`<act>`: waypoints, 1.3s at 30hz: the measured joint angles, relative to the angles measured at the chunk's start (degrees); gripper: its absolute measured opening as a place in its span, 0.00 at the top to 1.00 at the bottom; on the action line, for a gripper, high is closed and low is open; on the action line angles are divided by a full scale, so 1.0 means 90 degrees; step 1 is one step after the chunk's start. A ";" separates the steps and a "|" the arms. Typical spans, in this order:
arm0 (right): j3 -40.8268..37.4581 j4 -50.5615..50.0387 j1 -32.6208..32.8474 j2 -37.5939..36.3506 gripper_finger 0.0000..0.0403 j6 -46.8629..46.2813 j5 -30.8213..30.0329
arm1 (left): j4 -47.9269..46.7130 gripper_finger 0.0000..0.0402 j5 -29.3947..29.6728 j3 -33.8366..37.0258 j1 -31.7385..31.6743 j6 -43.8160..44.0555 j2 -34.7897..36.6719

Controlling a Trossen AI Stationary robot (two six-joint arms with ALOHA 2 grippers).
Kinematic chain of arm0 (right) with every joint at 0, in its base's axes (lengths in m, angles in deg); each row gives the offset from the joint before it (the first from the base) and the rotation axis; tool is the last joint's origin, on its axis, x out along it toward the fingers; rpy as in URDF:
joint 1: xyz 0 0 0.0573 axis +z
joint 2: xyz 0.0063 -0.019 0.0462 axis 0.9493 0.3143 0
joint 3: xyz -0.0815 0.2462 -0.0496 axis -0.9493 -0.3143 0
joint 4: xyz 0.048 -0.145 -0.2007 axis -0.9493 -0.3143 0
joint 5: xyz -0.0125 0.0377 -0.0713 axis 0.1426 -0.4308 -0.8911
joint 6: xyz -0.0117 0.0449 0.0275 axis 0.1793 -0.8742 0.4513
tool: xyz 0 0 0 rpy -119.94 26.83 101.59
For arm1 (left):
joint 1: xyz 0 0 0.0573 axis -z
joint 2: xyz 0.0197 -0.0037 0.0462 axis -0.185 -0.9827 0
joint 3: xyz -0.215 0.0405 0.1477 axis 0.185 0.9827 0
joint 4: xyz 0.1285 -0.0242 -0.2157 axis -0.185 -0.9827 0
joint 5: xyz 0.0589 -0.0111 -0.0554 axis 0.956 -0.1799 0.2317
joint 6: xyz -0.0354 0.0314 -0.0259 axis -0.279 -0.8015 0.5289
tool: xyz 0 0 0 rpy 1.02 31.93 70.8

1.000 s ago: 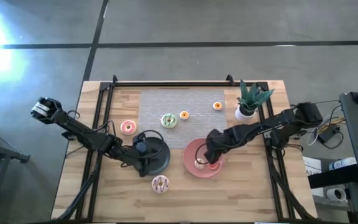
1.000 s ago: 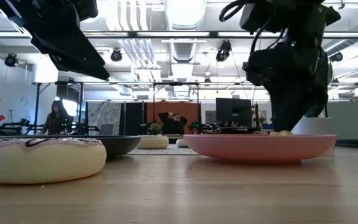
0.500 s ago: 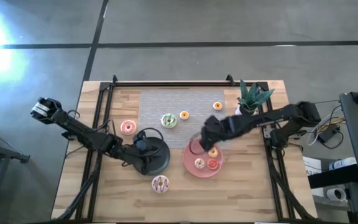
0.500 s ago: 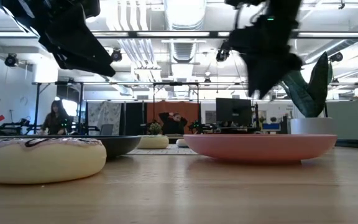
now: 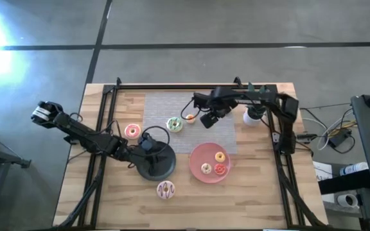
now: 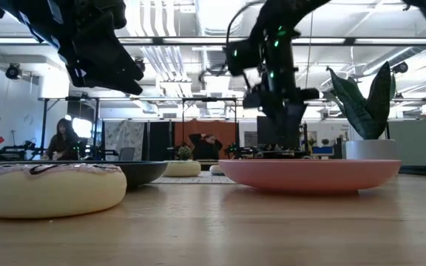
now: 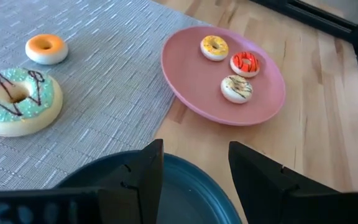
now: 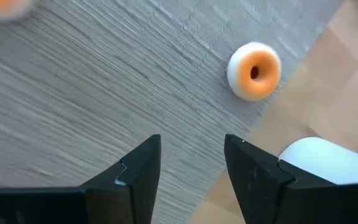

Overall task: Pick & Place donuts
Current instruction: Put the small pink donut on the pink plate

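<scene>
Left gripper (image 7: 194, 171): fingers parted, nothing between them, above the rim of a round dark blue plate (image 7: 185, 196). Grey woven mat (image 7: 104, 74) carries a green-iced ring donut with dark drizzle (image 7: 16, 101) and, near it, a small orange-iced ring donut (image 7: 46, 48). Round pink plate (image 7: 191, 78) on light wooden tabletop (image 7: 319, 124) holds three small donuts close together: yellow (image 7: 214, 47), red (image 7: 245, 63), white with dark drizzle (image 7: 236, 88)

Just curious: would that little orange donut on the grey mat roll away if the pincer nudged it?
Probably not: the orange donut lies flat on the ribbed grey mat, so it would likely slide. It looks light and stiff.

Overhead and table-level cameras share the pink plate (image 5: 209, 163); wrist cameras look down close
</scene>
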 joint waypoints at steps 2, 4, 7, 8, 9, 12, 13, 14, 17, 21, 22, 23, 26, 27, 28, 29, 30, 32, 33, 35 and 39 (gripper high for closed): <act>0.0038 -0.0035 -0.0158 0.0142 0.58 0.0068 0.0160 | -0.0016 0.61 0.0000 0.0000 -0.0039 0.0002 0.0013; 0.0055 -0.0040 -0.0274 0.0237 0.58 0.0078 0.0179 | -0.0041 0.61 -0.0042 0.0000 -0.0072 0.0016 0.0023; 0.0058 0.0012 -0.0415 0.0345 0.58 0.0237 0.0185 | -0.0039 0.61 -0.0334 0.0000 -0.0164 0.0076 0.0038; 0.0058 0.0014 -0.0474 0.0360 0.58 0.0344 0.0173 | -0.0041 0.61 -0.0399 0.0000 -0.0197 0.0078 0.0038; 0.0056 0.0027 -0.0537 0.0373 0.58 0.0463 0.0146 | -0.0041 0.61 -0.0403 0.0000 -0.0235 0.0078 0.0038; 0.0037 0.0118 -0.0784 0.0458 0.58 0.0789 0.0042 | -0.0035 0.61 -0.0382 0.0000 -0.0502 0.0092 0.0040; 0.0012 0.0128 -0.0875 0.0479 0.58 0.0882 0.0042 | -0.0034 0.61 -0.0386 0.0000 -0.0603 0.0136 0.0040; -0.0014 0.0155 -0.0967 0.0492 0.58 0.0946 0.0042 | -0.0022 0.61 -0.0395 0.0000 -0.0705 0.0175 0.0040; -0.0041 0.0396 -0.1243 0.0492 0.58 0.1164 0.0188 | 0.0000 0.61 -0.0578 0.0000 -0.0985 0.0156 0.0040; -0.0079 0.0664 -0.1495 0.0492 0.58 0.1390 0.0693 | 0.0009 0.61 -0.0716 0.0000 -0.1281 0.0120 0.0040; -0.0097 0.0682 -0.1537 0.0492 0.58 0.1433 0.0717 | 0.0007 0.61 -0.0719 0.0000 -0.1338 0.0120 0.0040; -0.0131 0.0684 -0.1567 0.0492 0.58 0.1497 0.0720 | 0.0010 0.61 -0.0719 0.0000 -0.1383 0.0122 0.0040; -0.0281 0.0703 -0.1595 0.0492 0.58 0.1620 0.0744 | 0.0024 0.61 -0.0717 0.0000 -0.1466 0.0128 0.0040; -0.0340 0.0715 -0.1595 0.0492 0.58 0.1643 0.0746 | 0.0024 0.61 -0.0719 0.0000 -0.1486 0.0128 0.0040; -0.0407 0.0750 -0.1591 0.0492 0.58 0.1656 0.0757 | 0.0025 0.61 -0.0721 0.0000 -0.1503 0.0128 0.0040; -0.0483 0.0818 -0.1585 0.0492 0.58 0.1666 0.0767 | 0.0029 0.61 -0.0719 0.0000 -0.1518 0.0128 0.0040; -0.0559 0.0892 -0.1581 0.0492 0.58 0.1666 0.0769 | 0.0029 0.61 -0.0720 0.0000 -0.1537 0.0121 0.0040; -0.0657 0.0981 -0.1578 0.0494 0.58 0.1666 0.0778 | 0.0029 0.61 -0.0718 0.0000 -0.1557 0.0073 0.0040; -0.0661 0.0999 -0.1569 0.0494 0.58 0.1673 0.0768 | 0.0030 0.61 -0.0718 0.0000 -0.1566 0.0067 0.0040; -0.0661 0.1062 -0.1571 0.0494 0.58 0.1762 0.0759 | 0.0029 0.61 -0.0719 0.0000 -0.1580 0.0065 0.0040; -0.0661 0.1304 -0.1569 0.0494 0.61 0.1918 0.0717 | 0.0032 0.61 -0.0719 0.0000 -0.1592 0.0065 0.0042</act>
